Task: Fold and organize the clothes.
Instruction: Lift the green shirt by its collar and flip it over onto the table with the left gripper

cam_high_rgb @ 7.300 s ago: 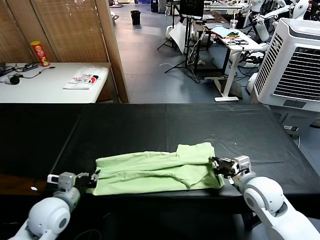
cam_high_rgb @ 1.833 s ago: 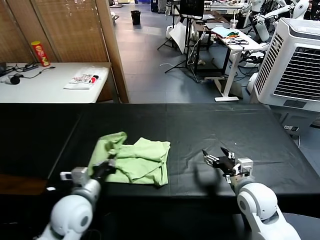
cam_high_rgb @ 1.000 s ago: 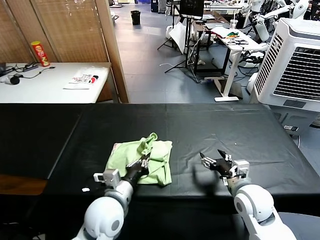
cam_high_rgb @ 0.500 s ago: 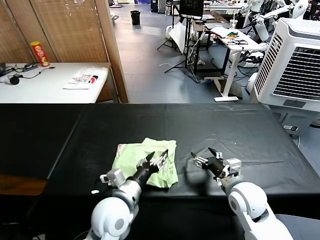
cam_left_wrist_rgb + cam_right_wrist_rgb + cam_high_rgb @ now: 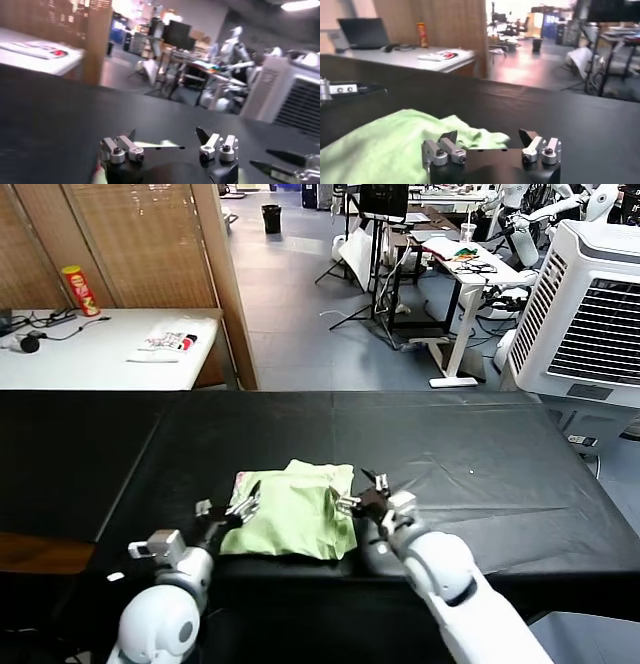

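The clothes are one pale lime-green shirt (image 5: pixel 290 509), lying folded into a compact packet near the front of the black table (image 5: pixel 480 454). My left gripper (image 5: pixel 230 502) stands open at the packet's left edge with nothing between its fingers. My right gripper (image 5: pixel 360 494) is open at the packet's right edge, also empty. In the right wrist view the shirt (image 5: pixel 385 150) spreads just beyond and beside the open right gripper (image 5: pixel 489 135). In the left wrist view only a pale sliver of the shirt (image 5: pixel 155 145) shows past the open left gripper (image 5: pixel 167 136).
A white side table (image 5: pixel 90 354) at the back left carries a red can (image 5: pixel 80 289) and a folded printed cloth (image 5: pixel 170 341). A wooden partition (image 5: pixel 215 274) stands behind the black table. A large white air cooler (image 5: pixel 590 304) is at the right.
The left gripper carried the shirt's left side over to the right, then opened, let go and drew back left. The right gripper moved left to the packet's right edge.
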